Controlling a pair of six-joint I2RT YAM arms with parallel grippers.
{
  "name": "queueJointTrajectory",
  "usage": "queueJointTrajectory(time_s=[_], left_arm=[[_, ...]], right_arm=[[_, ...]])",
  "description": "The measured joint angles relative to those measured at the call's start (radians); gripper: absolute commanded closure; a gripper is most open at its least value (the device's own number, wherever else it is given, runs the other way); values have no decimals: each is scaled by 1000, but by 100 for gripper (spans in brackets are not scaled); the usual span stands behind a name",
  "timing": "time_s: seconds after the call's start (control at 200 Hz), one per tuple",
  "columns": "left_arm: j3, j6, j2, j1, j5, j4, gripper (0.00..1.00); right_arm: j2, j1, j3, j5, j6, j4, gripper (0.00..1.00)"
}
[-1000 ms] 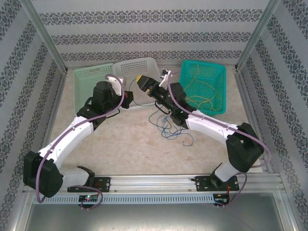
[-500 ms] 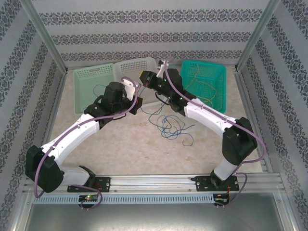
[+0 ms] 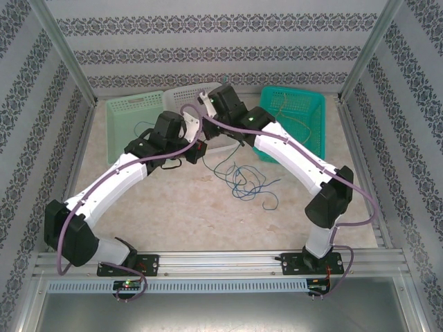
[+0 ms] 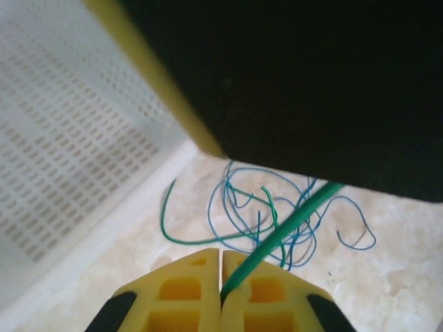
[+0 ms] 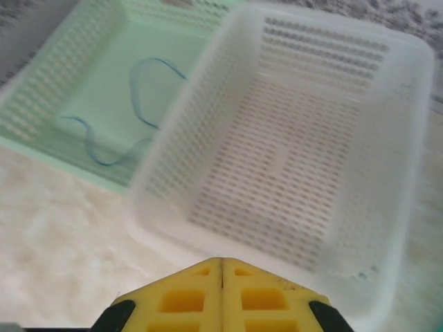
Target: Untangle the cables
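The left claw [image 4: 220, 277], at the bottom centre of its wrist view, is being clamped shut on a thin green flexible cable [image 4: 294, 211]. That cable is being led up and right in front of a loose knot of blue and green wires [image 4: 239, 207] on the beige tabletop [image 4: 387, 277]. The right claw [image 5: 221, 270] is closed on nothing, facing the white perforated plastic basket [image 5: 387, 138]. A thin blue cable [image 5: 142, 90] is lying in the pale green basket [image 5: 28, 93] at upper left, and a thin yellow wire [image 3: 282, 111] in the teal basket [image 3: 294, 90] — sorting is judged partly done, with the knot left.
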Motion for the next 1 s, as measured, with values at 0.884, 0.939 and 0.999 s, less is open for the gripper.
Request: queueJointTrajectory(time_s=[0.884, 0.939, 0.999], left_arm=[[454, 5, 342, 177, -75, -82, 100], [494, 5, 385, 180, -68, -102, 100], [542, 5, 433, 186, -63, -119, 100]], right_arm=[[-469, -441, -611, -463, 441, 404, 2], [-476, -441, -620, -466, 449, 408, 2], [-488, -443, -635, -467, 459, 414, 2]])
